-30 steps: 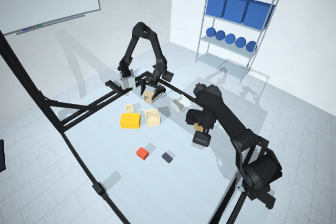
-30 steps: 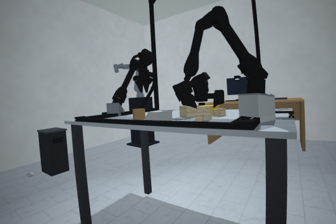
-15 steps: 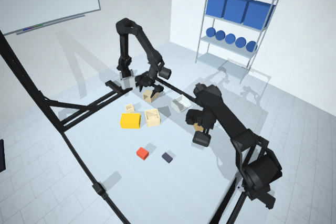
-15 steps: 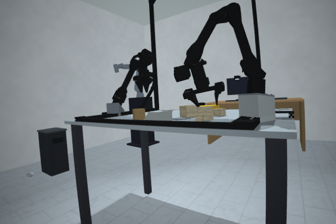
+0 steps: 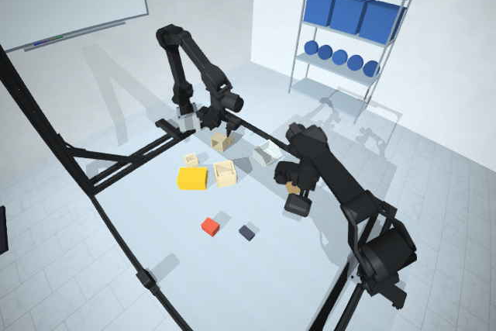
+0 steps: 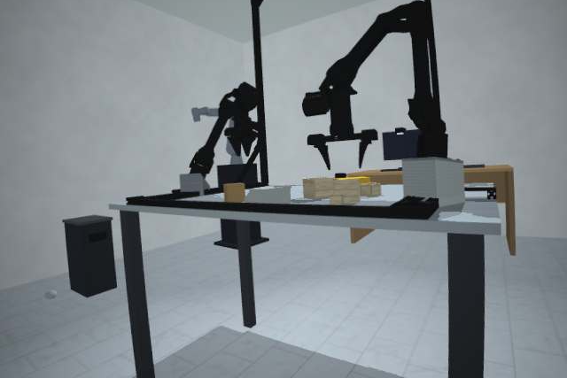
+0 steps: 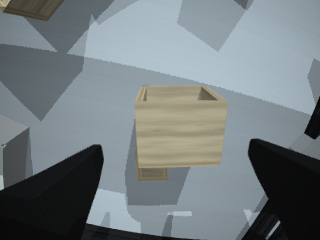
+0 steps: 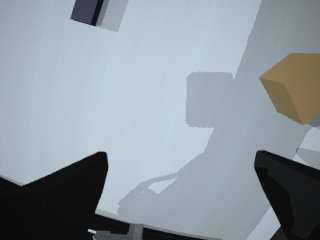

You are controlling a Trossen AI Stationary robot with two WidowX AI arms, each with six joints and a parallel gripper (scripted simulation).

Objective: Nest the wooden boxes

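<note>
Jaws on both arms standing wide, nothing held. Left gripper [image 5: 228,131] [image 6: 345,167] [image 7: 176,146] is hovering over the side-lying box [image 5: 217,143] [image 6: 346,190] [image 7: 181,134]; regrasping probably needs a square grip on opposite walls, then tipping its mouth up. Tiny box [image 5: 231,140] [image 6: 336,200] [image 7: 153,173] is crowding it. Biggest-looking box [image 5: 226,178] [image 6: 318,188] is waiting upright, yellow block [image 5: 192,178] [image 6: 361,180] sitting nearby. Right gripper [image 5: 285,173] [image 6: 242,151] [image 8: 181,154] is idling apart.
</note>
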